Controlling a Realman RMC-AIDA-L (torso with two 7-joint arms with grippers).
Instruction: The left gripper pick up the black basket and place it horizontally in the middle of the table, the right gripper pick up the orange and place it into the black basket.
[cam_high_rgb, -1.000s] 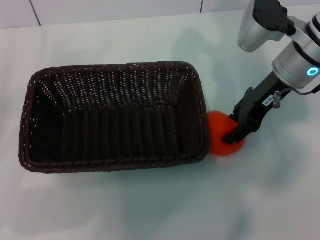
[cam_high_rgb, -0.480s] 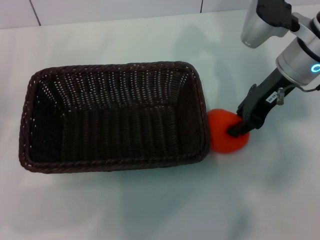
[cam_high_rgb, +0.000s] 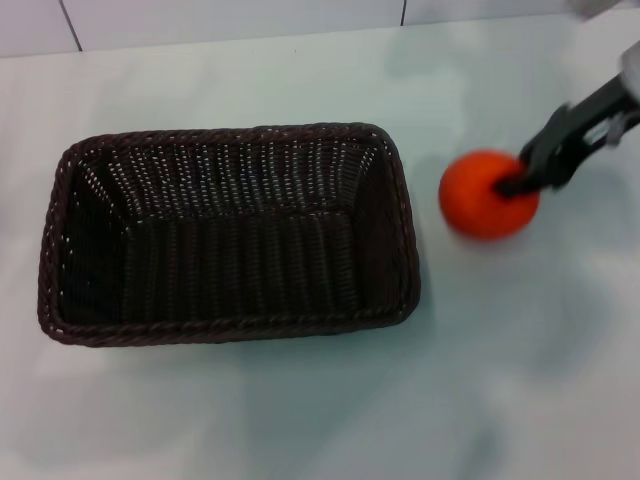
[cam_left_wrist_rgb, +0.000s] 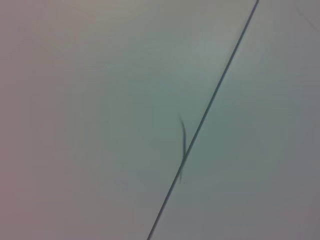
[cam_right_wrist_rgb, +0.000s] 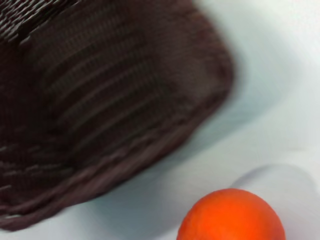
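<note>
gripping the orange (cam_high_rgb: 488, 194), the right gripper (cam_high_rgb: 527, 178) reaches in from the right edge of the head view, its black fingers closed against the fruit's right side. the orange sits to the right of the basket (cam_high_rgb: 228, 233), apart from its rim, and a soft shadow shows on the table (cam_high_rgb: 300, 410) beneath and beside it; whether it touches the table i cannot tell. the basket lies on the table with its long side across the view, opening upward, nothing inside it. in the right wrist view the orange (cam_right_wrist_rgb: 231, 215) shows close up, with the basket's (cam_right_wrist_rgb: 100, 100) rounded corner beyond it and pale table (cam_right_wrist_rgb: 280, 75) between them. the left wrist view shows only a pale surface crossed by a thin dark line (cam_left_wrist_rgb: 205, 115); the left gripper does not appear in any view.
</note>
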